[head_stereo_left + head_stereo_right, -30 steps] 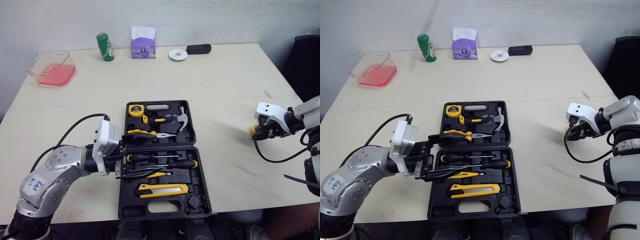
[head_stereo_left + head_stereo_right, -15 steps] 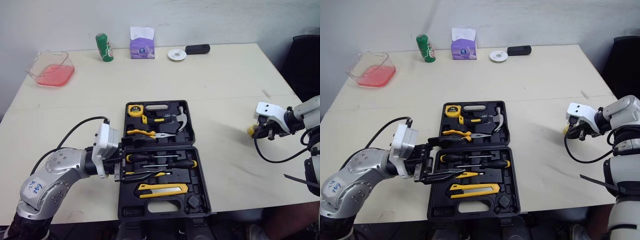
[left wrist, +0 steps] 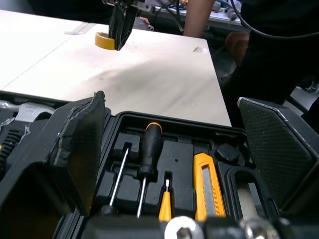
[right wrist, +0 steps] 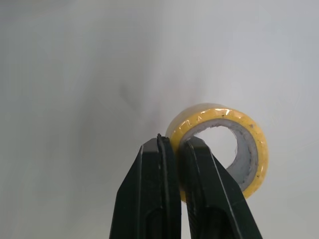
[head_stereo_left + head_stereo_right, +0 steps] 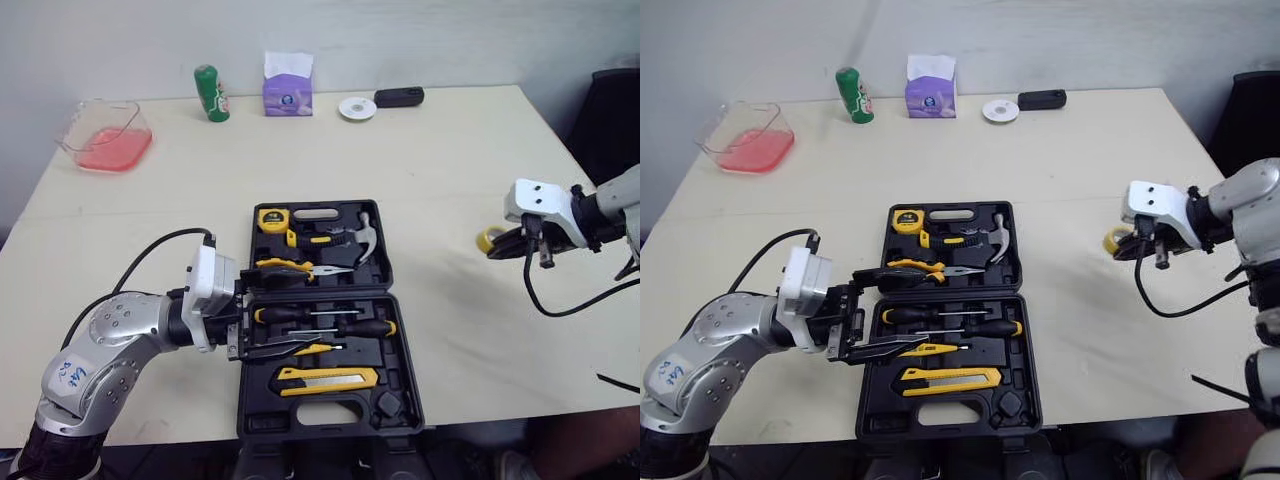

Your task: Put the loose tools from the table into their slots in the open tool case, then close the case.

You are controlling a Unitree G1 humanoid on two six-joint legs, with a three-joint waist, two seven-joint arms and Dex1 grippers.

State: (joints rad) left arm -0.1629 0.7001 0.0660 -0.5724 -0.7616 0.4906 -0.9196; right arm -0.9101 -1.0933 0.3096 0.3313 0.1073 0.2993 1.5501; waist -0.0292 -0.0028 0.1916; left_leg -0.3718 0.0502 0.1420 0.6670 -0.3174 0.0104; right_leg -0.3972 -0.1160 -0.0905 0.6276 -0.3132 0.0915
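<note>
The black tool case (image 5: 408, 385) lies open at the table's front middle. It holds a tape measure (image 5: 271, 218), a hammer (image 5: 352, 236), screwdrivers (image 5: 330, 321), long-nose pliers (image 5: 292, 349) and a yellow utility knife (image 5: 328, 377). My left gripper (image 5: 240, 326) is open at the case's left edge, level with the hinge. To the right of the case, my right gripper (image 4: 174, 142) is shut on the wall of a yellow tape roll (image 4: 222, 149), one finger inside the ring. The tape roll (image 5: 488, 238) hangs nearly flat, several centimetres above the tabletop.
Along the far edge stand a green can (image 5: 210, 93), a purple tissue pack (image 5: 287, 85), a white tape roll (image 5: 357, 108) and a black device (image 5: 399, 97). A clear container (image 5: 104, 135) with red contents sits far left. A person's arm (image 3: 199, 15) is beyond the table.
My right gripper has risen and moved left toward the case, carrying the yellow tape roll off its spot on the table. The left arm has stayed at the case's edge.
</note>
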